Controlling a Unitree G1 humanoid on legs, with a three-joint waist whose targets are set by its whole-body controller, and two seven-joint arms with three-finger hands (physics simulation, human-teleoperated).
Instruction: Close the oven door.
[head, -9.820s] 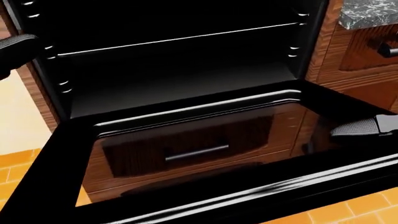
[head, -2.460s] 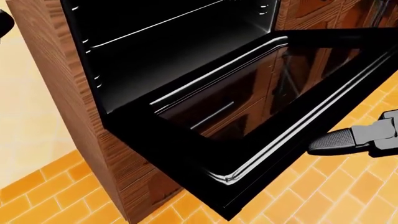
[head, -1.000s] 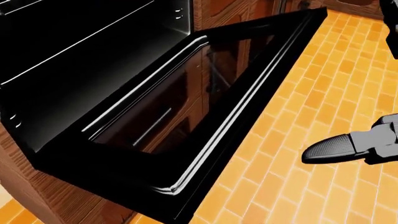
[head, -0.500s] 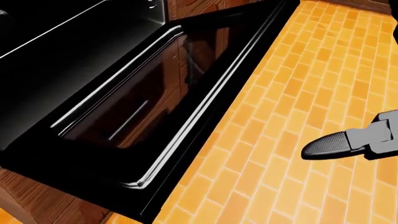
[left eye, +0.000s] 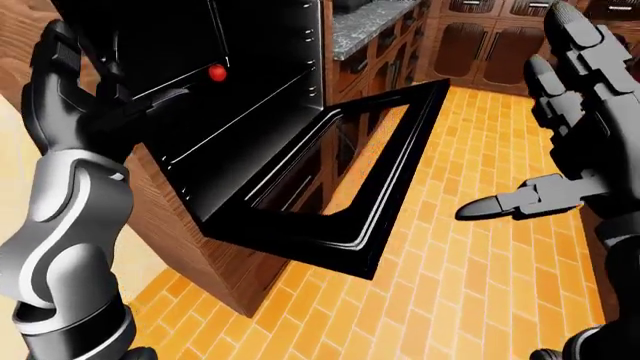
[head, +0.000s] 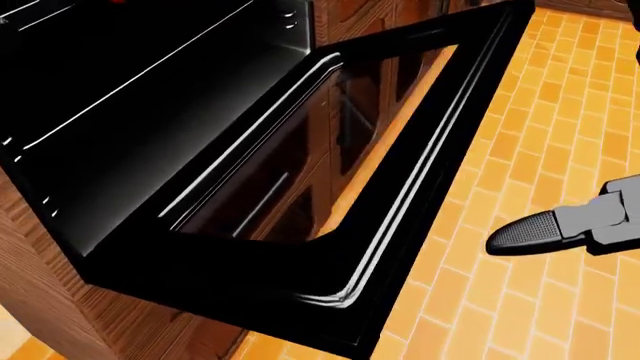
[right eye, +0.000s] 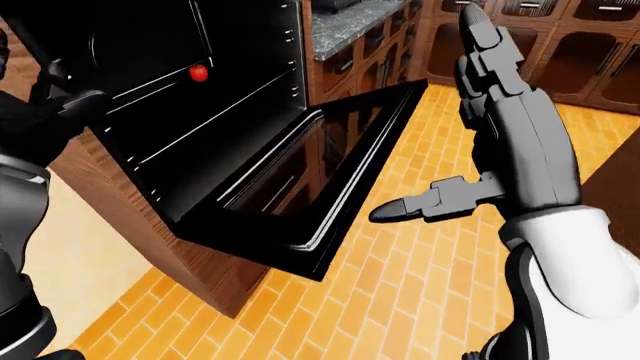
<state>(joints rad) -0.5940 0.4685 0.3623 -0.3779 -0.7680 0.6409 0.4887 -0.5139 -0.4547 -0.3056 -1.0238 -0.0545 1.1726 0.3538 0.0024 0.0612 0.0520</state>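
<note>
Here the oven door (left eye: 340, 169) hangs fully open. The right hand (right eye: 500, 142) is raised beside it, fingers spread, touching nothing; the left hand (left eye: 75, 90) looks spread too.

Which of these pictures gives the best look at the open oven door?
The head view: the oven door fills most of it, lying flat and open with its glass pane and rim plain. The left-eye and right-eye views show the same door whole but smaller, with the robot's raised hands and arms at the sides.
</note>
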